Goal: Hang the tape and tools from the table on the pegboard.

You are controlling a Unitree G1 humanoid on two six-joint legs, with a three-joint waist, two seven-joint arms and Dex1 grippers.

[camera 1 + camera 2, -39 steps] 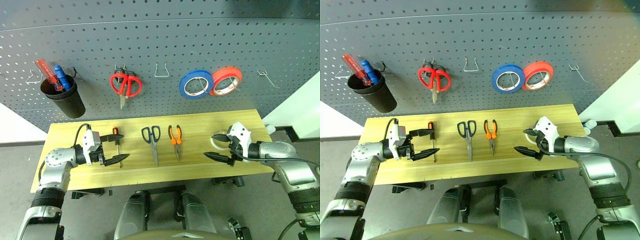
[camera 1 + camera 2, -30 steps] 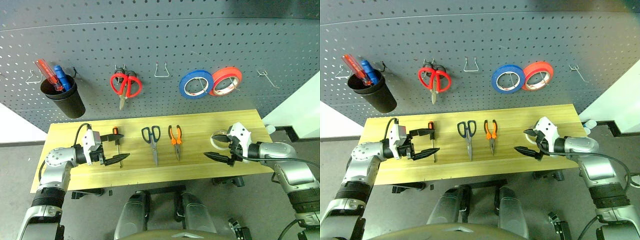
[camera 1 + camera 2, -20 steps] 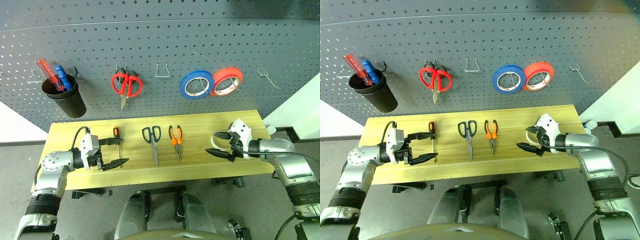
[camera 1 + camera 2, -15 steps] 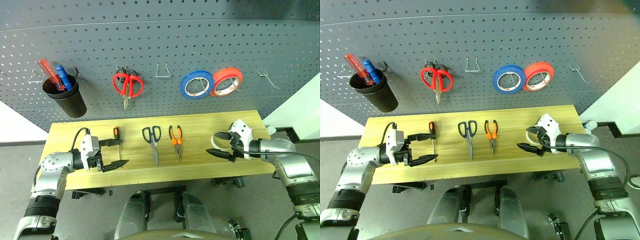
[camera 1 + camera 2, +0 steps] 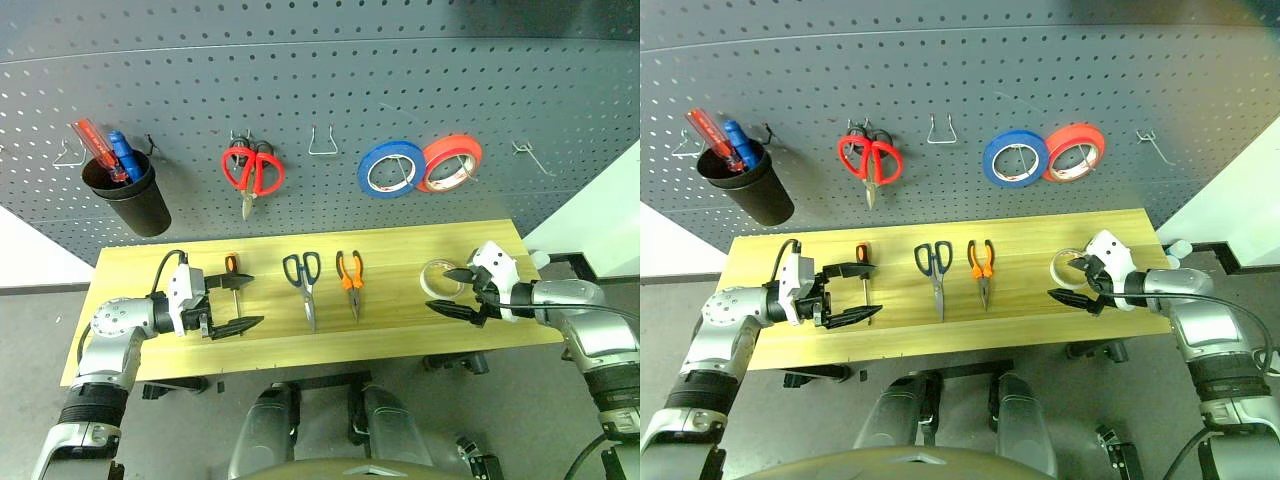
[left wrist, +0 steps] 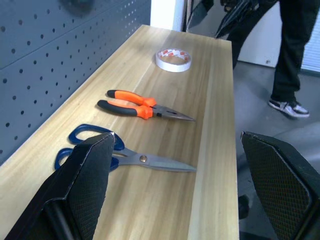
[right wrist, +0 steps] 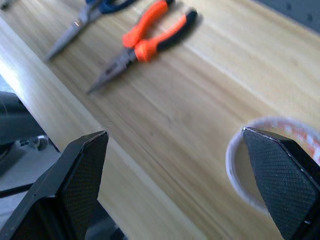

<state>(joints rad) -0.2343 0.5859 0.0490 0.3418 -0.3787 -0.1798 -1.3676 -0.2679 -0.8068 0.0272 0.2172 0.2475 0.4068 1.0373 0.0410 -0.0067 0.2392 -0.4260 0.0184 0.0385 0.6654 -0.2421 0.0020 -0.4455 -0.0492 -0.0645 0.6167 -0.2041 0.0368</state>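
Tape [image 5: 437, 277] lies flat near the right end of the surface [image 5: 400, 320], just beside the right gripper [image 5: 456, 291], whose jaws stand released and empty, so a good pick would set one finger through the wide hole and one outside the wall before closing. Left gripper [image 5: 233, 303] hangs with jaws likewise released about the screwdriver [image 5: 233, 280]; scissors [image 5: 304, 283] and pliers [image 5: 350, 281] lie mid-surface below the pegboard [image 5: 560, 90], and a person's legs stand past its far end

Right arm shifted outward

My right gripper [image 5: 458, 292] now sits further right, uncovering the tape [image 5: 437, 277] it previously straddled on the table [image 5: 400, 330].
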